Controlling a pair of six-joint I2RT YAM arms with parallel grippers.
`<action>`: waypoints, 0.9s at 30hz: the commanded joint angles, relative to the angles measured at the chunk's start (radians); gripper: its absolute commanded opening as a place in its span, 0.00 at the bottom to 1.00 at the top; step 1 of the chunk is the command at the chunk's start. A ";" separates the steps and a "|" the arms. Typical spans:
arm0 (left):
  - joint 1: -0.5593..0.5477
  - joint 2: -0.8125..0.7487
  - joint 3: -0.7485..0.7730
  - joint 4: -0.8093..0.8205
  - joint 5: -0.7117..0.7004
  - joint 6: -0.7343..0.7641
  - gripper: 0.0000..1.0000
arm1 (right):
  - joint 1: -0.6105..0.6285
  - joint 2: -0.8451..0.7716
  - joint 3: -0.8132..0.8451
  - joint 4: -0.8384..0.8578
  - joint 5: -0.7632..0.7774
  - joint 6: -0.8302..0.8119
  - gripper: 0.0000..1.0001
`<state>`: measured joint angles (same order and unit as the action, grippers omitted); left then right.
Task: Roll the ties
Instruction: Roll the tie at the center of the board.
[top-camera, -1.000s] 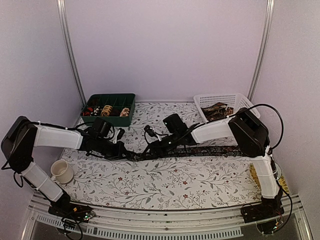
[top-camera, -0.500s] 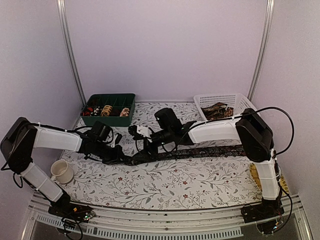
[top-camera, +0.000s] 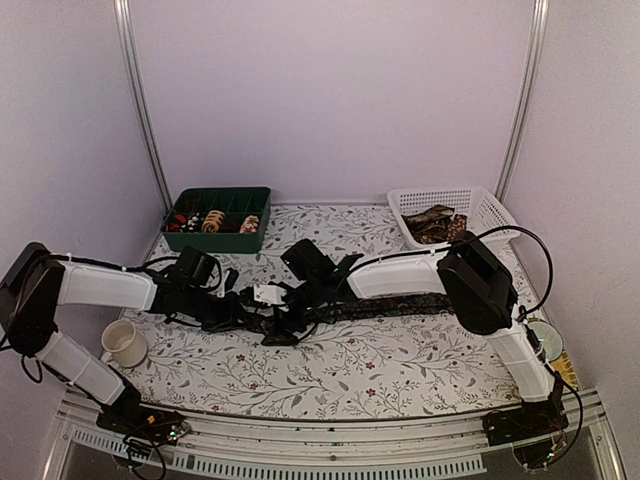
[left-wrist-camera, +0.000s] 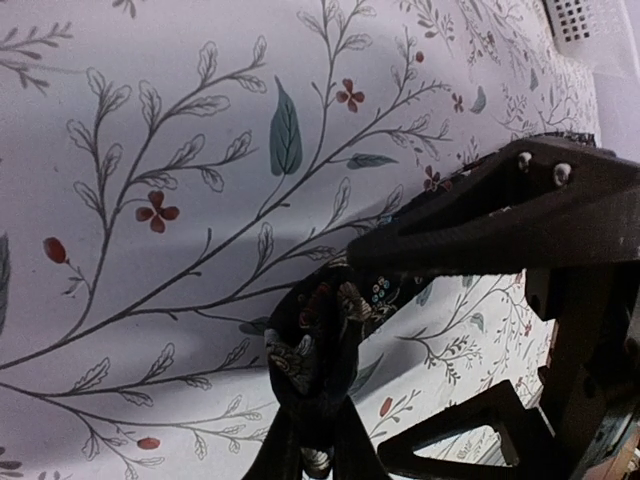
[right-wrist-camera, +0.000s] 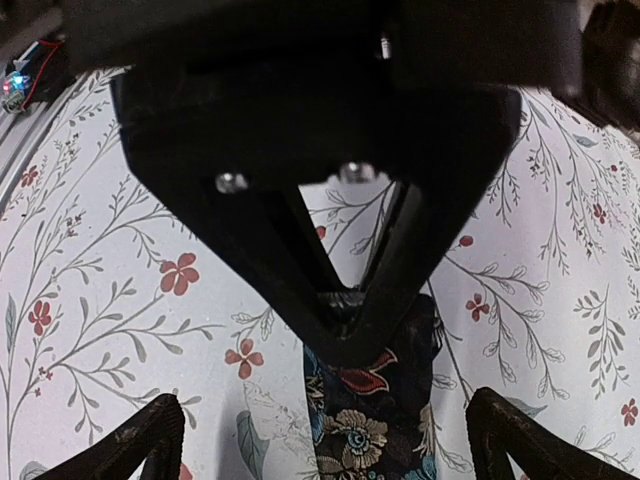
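Dark patterned tie (top-camera: 400, 306): lying flat and unrolled across the middle of the desk (top-camera: 380, 372), with its left end gathered into a small bunch. The left tool (top-camera: 250, 312) is closed on that bunched end, pinching the cloth just above the desk. The right tool (top-camera: 285, 320) is spread wide, a finger on either side of the band just beside the pinch, gripping nothing. Step in hand, as I read it: starting the first turn of the coil, with nearly the whole length lying straight. The next move would call for turning the pinched end over onto the band and keeping that turn tight. Behind: loose ties (top-camera: 435, 222) in the white basket (top-camera: 445, 192), coiled ties (top-camera: 212, 220) in the green tray (top-camera: 215, 242).
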<state>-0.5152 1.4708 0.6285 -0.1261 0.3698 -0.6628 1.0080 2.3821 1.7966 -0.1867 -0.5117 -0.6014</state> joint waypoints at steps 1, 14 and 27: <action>0.002 -0.029 -0.033 0.055 0.006 -0.045 0.08 | 0.004 0.100 0.025 -0.072 0.045 -0.028 0.97; 0.001 -0.057 -0.068 0.065 0.000 -0.086 0.09 | 0.029 0.164 0.092 -0.115 0.100 -0.037 0.83; 0.001 -0.066 -0.082 0.065 0.003 -0.087 0.17 | 0.047 0.187 0.117 -0.124 0.085 -0.011 0.64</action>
<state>-0.5125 1.4181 0.5564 -0.0795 0.3725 -0.7536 1.0302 2.4622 1.9041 -0.2943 -0.4465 -0.6228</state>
